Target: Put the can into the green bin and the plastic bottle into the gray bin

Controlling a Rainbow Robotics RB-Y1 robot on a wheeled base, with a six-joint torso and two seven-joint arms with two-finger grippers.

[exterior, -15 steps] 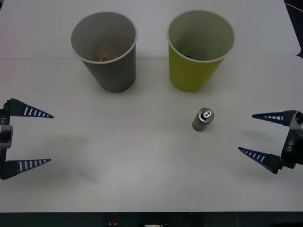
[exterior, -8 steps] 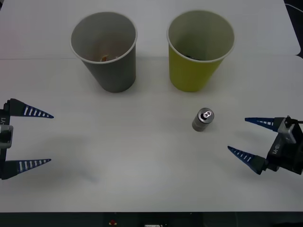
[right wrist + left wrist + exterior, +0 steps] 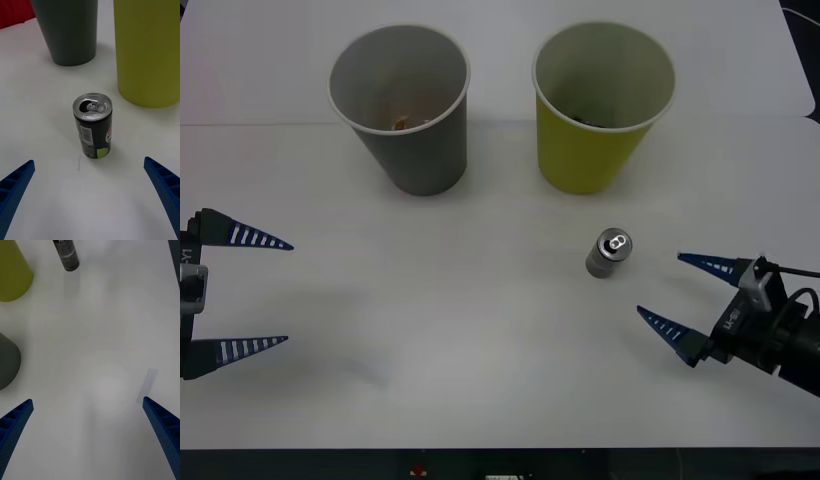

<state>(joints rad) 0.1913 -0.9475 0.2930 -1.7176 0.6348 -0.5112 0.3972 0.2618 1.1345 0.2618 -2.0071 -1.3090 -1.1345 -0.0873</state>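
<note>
The can (image 3: 609,252), dark gray with a silver pull-tab top, was stood upright on the white counter (image 3: 480,330), near the green bin (image 3: 600,105). The gray bin (image 3: 405,105) was set upright beside the green one.

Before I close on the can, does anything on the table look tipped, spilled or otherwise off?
Nothing stands out. The can stands upright on the table, apart from the green bin and gray bin, both upright. The right gripper is open beside the can; the left gripper is open at the table's left edge.
</note>
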